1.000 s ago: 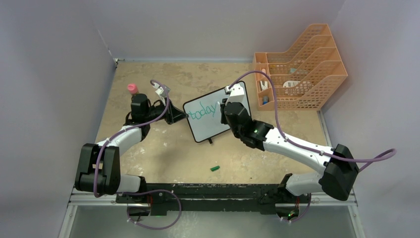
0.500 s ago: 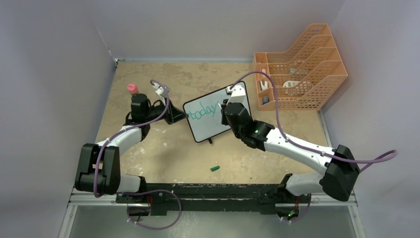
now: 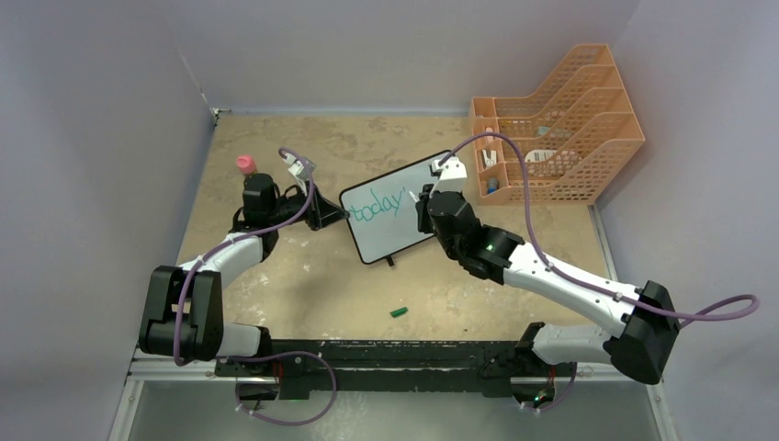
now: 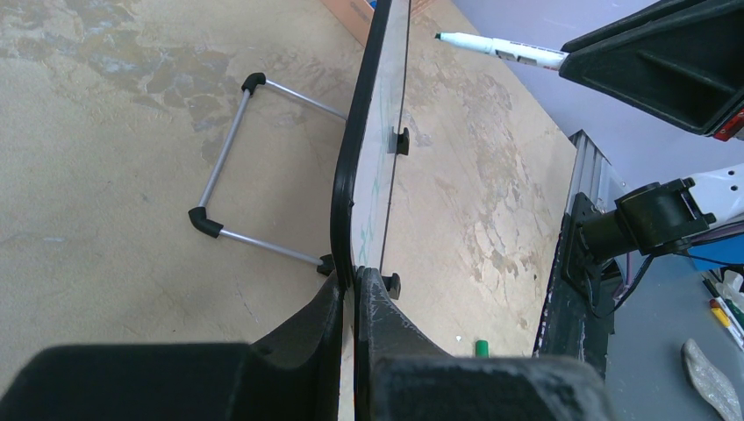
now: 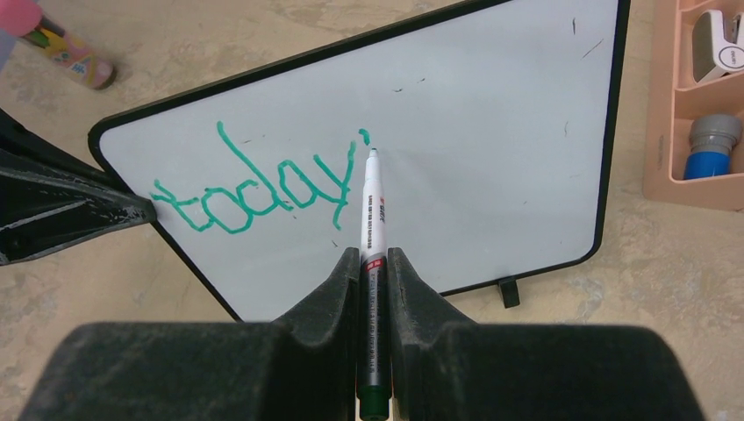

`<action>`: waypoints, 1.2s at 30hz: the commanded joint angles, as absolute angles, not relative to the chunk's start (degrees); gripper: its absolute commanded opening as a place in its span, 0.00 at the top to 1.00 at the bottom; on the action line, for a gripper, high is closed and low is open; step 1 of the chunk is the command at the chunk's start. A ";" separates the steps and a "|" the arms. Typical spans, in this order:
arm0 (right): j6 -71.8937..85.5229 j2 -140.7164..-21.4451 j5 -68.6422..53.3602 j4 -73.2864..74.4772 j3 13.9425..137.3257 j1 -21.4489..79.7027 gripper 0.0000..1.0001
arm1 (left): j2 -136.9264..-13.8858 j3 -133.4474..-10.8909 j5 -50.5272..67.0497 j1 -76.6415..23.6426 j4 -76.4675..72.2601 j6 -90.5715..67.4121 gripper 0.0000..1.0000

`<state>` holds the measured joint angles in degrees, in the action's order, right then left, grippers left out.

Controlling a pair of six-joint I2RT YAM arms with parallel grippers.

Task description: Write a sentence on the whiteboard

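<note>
One small rectangular white whiteboard [image 3: 397, 231] with a thin black frame is stood tilted at mid-table, near one orange mesh file rack [image 3: 560, 119]. Its left edge is pinched between the closed fingers of the left gripper [image 4: 355, 282]. One white marker [image 5: 368, 219] is clamped in the right gripper [image 5: 375, 263], its green tip seen just off the board beside one green word, "today". One small green cap [image 3: 398, 312] is seen lying nearer the arm bases.

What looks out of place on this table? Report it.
A small green piece, likely the cap of the marker, lies loose on the table near the arm bases. The whiteboard sits askew to the table edges, its edge pinched by the left hand. Nothing looks spilled or damaged.
</note>
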<state>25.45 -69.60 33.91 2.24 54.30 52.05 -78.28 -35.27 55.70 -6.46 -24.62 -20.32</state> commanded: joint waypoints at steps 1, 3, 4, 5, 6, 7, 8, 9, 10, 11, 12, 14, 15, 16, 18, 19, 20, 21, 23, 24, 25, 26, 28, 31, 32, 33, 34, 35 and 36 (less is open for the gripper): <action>25.79 -69.96 35.85 1.29 53.97 51.77 1.00 | -77.52 -36.91 56.07 -6.89 -25.59 -17.67 1.00; 25.73 -70.49 36.04 0.64 53.88 51.76 1.00 | -77.39 -36.92 56.10 -6.88 -25.53 -17.67 1.00; 25.68 -70.71 36.11 0.35 53.95 51.72 1.00 | -77.35 -36.91 56.08 -6.86 -25.49 -17.67 1.00; 25.56 -70.97 36.19 0.28 54.01 51.74 1.00 | -77.27 -36.91 56.03 -6.87 -25.49 -17.67 1.00; 25.50 -71.20 36.47 0.27 54.11 51.72 1.00 | -77.26 -36.97 55.99 -6.87 -25.49 -17.67 1.00; 25.43 -71.32 36.66 0.26 54.20 51.68 1.00 | -77.26 -36.92 56.03 -6.93 -25.49 -17.67 1.00; 25.38 -71.44 36.92 0.26 54.23 51.68 1.00 | -77.29 -36.91 56.05 -6.87 -25.49 -17.67 1.00; 25.30 -71.52 37.12 0.26 54.23 51.68 1.00 | -77.33 -36.91 56.10 -6.88 -25.49 -17.67 1.00; 25.11 -71.61 37.29 -0.77 54.18 51.68 1.00 | -77.28 -36.91 56.08 -6.87 -25.49 -17.67 1.00; 24.98 -71.69 37.46 -1.13 54.21 51.68 1.00 | -77.34 -36.91 56.07 -6.86 -25.53 -17.67 1.00; 24.96 -71.87 37.71 -1.14 54.27 51.68 1.00 | -77.34 -36.94 56.12 -6.88 -25.55 -17.67 1.00; 25.11 -71.93 38.06 -1.16 54.24 51.59 1.00 | -77.35 -36.91 56.16 -6.90 -25.53 -17.67 1.00; 25.08 -72.05 38.13 -1.39 54.19 51.59 1.00 | -77.34 -36.93 56.14 -6.87 -25.57 -17.67 1.00; 25.05 -72.07 38.18 -1.62 54.08 51.55 1.00 | -77.37 -36.92 56.13 -6.91 -25.55 -17.67 1.00; 24.91 -72.28 38.28 -1.96 54.14 51.50 1.00 | -77.34 -36.92 56.21 -6.87 -25.58 -17.73 1.00; 24.83 -72.40 38.31 -1.94 54.22 51.44 1.00 | -77.39 -36.91 56.22 -6.90 -25.58 -17.75 1.00; 24.76 -72.53 38.40 -2.03 54.23 51.42 1.00 | -77.39 -36.91 56.25 -6.94 -25.58 -17.75 1.00; 24.75 -72.70 38.41 -2.14 54.31 51.42 1.00 | -77.35 -36.91 56.25 -6.94 -25.58 -17.75 1.00; 24.70 -72.81 38.56 -2.33 54.39 51.33 1.00 | -77.34 -36.91 56.34 -6.94 -25.58 -17.75 1.00; 24.70 -72.92 38.66 -2.36 54.40 51.26 1.00 | -77.29 -36.91 56.33 -6.94 -25.58 -17.75 1.00; 24.53 -72.96 38.66 -2.52 54.40 51.20 1.00 | -77.34 -36.94 56.34 -6.93 -25.53 -17.75 1.00; 24.48 -73.17 38.66 -2.66 54.40 51.21 1.00 | -77.34 -36.92 56.34 -6.94 -25.57 -17.75 1.00; 24.45 -73.42 38.59 -2.70 54.40 51.15 1.00 | -77.26 -36.91 56.34 -6.95 -25.58 -17.75 1.00; 24.45 -73.61 38.58 -2.81 54.37 51.08 1.00 | -77.25 -36.93 56.34 -6.94 -25.58 -17.75 1.00; 24.44 -73.68 38.58 -2.90 54.32 51.07 1.00 | -77.26 -36.92 56.34 -6.94 -25.58 -17.75 1.00; 24.39 -73.73 38.53 -2.82 54.34 51.06 1.00 | -77.27 -36.91 56.34 -6.94 -25.58 -17.75 1.00; 24.39 -73.89 38.46 -2.90 54.32 51.00 1.00 | -77.26 -36.91 56.36 -6.94 -25.58 -17.75 1.00; 24.43 -74.00 38.48 -2.98 54.32 50.98 1.00 | -77.26 -36.91 56.40 -6.94 -25.58 -17.75 1.00; 24.35 -74.10 38.47 -3.05 54.32 50.98 1.00 | -77.26 -36.91 56.37 -6.94 -25.58 -17.75 1.00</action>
